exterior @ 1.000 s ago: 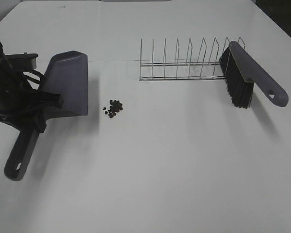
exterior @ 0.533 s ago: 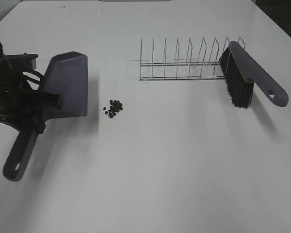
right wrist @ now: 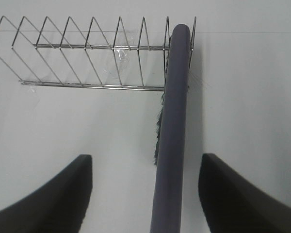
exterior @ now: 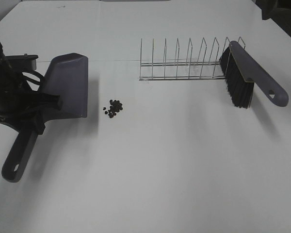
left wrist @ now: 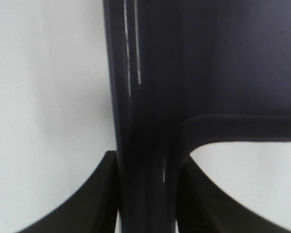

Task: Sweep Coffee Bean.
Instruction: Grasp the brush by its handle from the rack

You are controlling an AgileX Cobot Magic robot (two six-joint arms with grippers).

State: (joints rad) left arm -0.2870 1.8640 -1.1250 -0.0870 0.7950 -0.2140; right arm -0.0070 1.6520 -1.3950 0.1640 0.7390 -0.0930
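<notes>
gripping smooth plastic dustpan [exterior: 68, 87], tiny oval coffee bean [exterior: 114, 108] cluster

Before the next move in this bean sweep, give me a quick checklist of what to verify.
1. Left pincer clamped on dustpan handle: ok.
2. Dustpan lip faces beans, with a gap between them: ok.
3. Lip flat on table: cannot tell.
4. Right pincer open: ok.
5. Brush handle lies inside that opening, untouched: ok.
6. Brush gripped: not ok, it leans on the rack.
</notes>
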